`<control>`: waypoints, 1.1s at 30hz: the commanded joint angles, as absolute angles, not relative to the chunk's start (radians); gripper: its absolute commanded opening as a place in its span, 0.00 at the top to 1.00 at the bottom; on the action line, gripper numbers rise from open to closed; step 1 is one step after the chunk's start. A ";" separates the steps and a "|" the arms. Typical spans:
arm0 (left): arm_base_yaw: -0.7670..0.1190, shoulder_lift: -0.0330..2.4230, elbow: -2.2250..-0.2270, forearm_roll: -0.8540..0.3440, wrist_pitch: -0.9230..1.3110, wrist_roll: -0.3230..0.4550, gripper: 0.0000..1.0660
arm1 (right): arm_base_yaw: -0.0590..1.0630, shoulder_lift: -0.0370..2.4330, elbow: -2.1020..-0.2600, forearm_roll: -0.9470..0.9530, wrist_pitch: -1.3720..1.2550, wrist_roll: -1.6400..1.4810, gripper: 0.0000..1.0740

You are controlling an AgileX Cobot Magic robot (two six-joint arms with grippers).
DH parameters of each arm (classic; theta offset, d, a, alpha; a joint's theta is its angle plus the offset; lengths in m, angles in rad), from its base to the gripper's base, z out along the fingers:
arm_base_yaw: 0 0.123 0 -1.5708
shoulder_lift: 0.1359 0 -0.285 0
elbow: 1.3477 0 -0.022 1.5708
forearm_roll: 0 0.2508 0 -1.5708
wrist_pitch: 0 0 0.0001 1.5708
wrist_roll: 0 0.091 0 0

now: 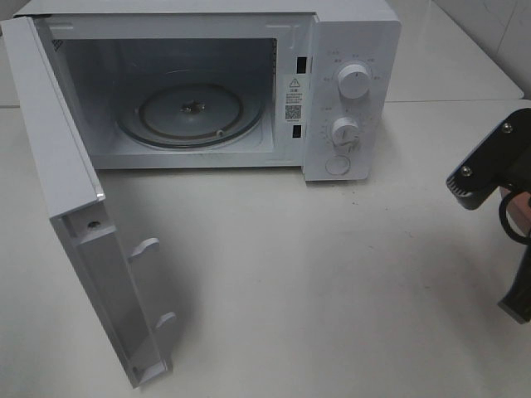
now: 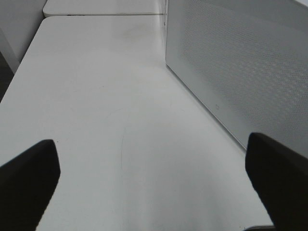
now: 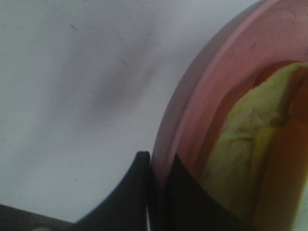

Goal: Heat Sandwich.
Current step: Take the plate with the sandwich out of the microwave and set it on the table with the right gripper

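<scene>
the right gripper [image 3: 158,166] pinches the rim of the pink plate [image 3: 202,86] holding the sandwich [image 3: 240,149], while the left gripper [image 2: 154,185] gapes wide, empty, beside the microwave [image 1: 353,91].

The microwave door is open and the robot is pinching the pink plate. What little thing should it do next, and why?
Probably lift the round pink plate a little off the white table. The right gripper has its jaws shut on the plate's rim, the tan and yellow-green sandwich lies on it, and the white microwave stands open with its glass turntable bare. The plate must clear the table before moving there.
</scene>
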State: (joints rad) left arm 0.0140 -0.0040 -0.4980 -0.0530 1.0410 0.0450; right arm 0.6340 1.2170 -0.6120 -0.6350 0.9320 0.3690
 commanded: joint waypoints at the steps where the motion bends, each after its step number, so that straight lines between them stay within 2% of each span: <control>1: 0.018 -0.031 -0.495 -0.058 1.028 0.038 0.03 | 0.596 1.260 -0.613 -0.709 0.912 0.455 0.99; 22: 0.018 -0.031 -0.495 -0.058 1.028 0.038 0.03 | 0.331 1.521 -0.682 -0.794 0.728 0.684 1.00; 33: 0.018 -0.031 -0.495 -0.058 1.028 0.038 0.03 | 0.278 1.629 -0.691 -0.878 0.658 0.763 1.00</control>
